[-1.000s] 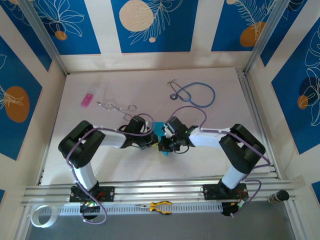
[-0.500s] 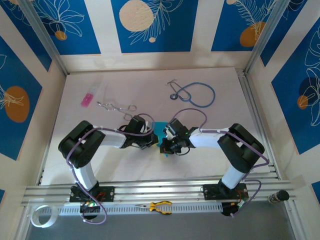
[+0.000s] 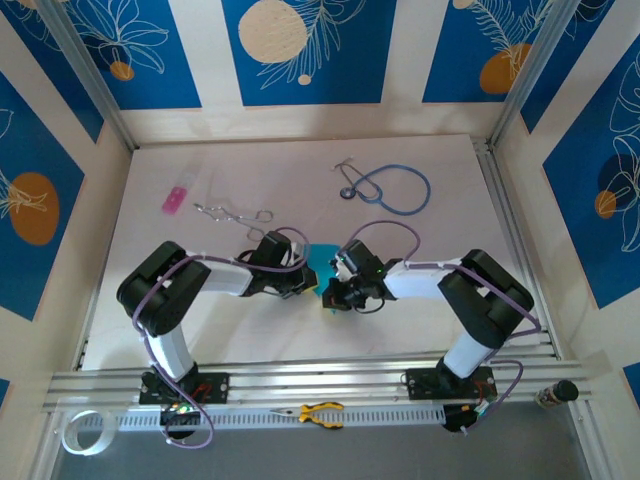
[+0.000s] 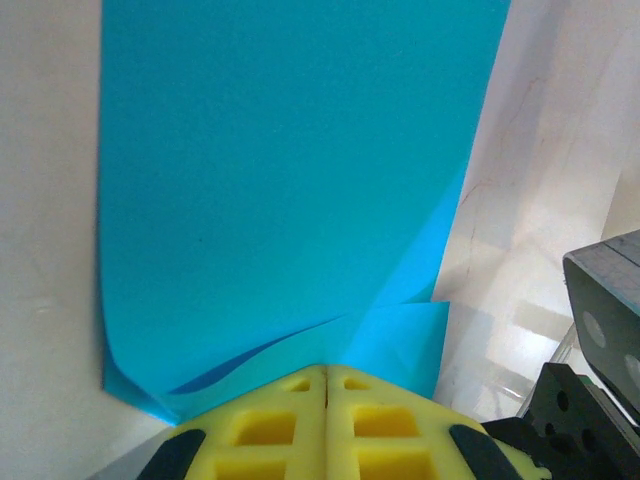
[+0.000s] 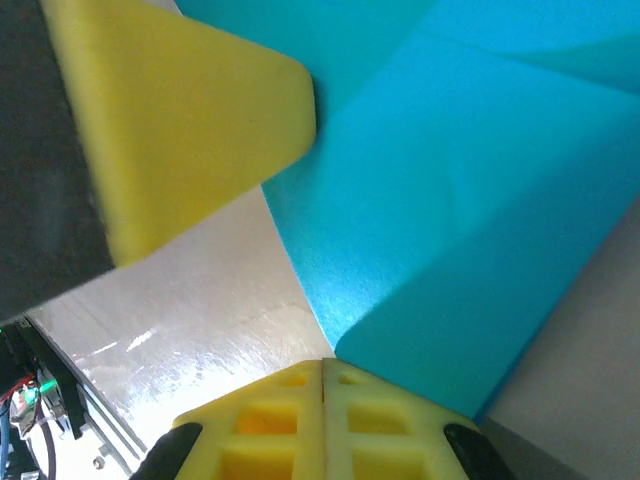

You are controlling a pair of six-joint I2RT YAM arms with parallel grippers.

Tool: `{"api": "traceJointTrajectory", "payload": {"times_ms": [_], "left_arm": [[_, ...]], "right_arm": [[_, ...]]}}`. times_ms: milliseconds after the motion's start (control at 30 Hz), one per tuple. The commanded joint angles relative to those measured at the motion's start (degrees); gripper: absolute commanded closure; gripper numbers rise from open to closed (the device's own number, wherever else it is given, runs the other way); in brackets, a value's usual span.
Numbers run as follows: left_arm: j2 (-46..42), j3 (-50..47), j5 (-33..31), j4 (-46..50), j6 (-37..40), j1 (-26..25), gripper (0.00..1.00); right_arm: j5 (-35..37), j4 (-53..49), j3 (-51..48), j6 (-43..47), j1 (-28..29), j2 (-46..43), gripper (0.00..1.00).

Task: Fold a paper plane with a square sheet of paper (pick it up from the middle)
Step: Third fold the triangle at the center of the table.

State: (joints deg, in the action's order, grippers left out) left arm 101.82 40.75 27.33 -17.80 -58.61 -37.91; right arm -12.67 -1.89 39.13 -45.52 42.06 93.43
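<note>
Left gripper (image 4: 325, 375), fingers pressed together, pinches the folded square sheet of paper (image 3: 322, 261) near the table's (image 3: 300, 335) middle. Right gripper (image 5: 322, 372), likewise closed, presses at its corner. Dragging could tear it, and the corner press might slip, skewing the crease.

In the middle of the white table (image 3: 450, 240) the 2 arms were elbowed inward. The left gripper (image 3: 303, 284) and right gripper (image 3: 330, 294) sat nose to nose, jaws closed, right at the folded cyan paper (image 3: 322, 262), a small angular patch between the wrists. Well behind them lay a blue-tubed stethoscope (image 3: 395, 188), metal tongs (image 3: 232, 212) and a small pink rectangle (image 3: 174, 200). On the near rail sat yellow-handled pliers (image 3: 320, 412) and, far left, a tape roll (image 3: 80, 432).
</note>
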Motion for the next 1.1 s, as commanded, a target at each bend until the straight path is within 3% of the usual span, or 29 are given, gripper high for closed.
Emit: {"api": "traceJointTrajectory", "payload": {"times_ms": [0, 333, 700, 967, 1067], "left_arm": [[2.4, -0.7, -3.2, 3.0, 0.4, -0.5, 1.0], [2.6, -1.0, -3.4, 2.4, -0.3, -0.5, 1.0], [2.5, -1.3, -7.7, -2.6, -6.6, -1.8, 1.0], [1.9, -0.4, -13.5, -3.0, -9.4, -5.0, 1.0], [1.8, -0.7, -13.4, -3.0, -9.5, -5.1, 1.0]], "right_arm": [[-0.9, -3.1, -2.6, 0.1, -0.3, -1.8, 0.96], [-1.8, -2.7, -8.8, 1.5, -1.3, -5.7, 0.96], [-4.8, -2.2, -8.3, 0.6, -7.8, -16.9, 0.93], [-8.1, 1.9, -2.7, -3.7, -8.6, -9.3, 0.92], [-6.0, 2.1, -0.3, -4.9, -7.9, -6.5, 0.93]]}}
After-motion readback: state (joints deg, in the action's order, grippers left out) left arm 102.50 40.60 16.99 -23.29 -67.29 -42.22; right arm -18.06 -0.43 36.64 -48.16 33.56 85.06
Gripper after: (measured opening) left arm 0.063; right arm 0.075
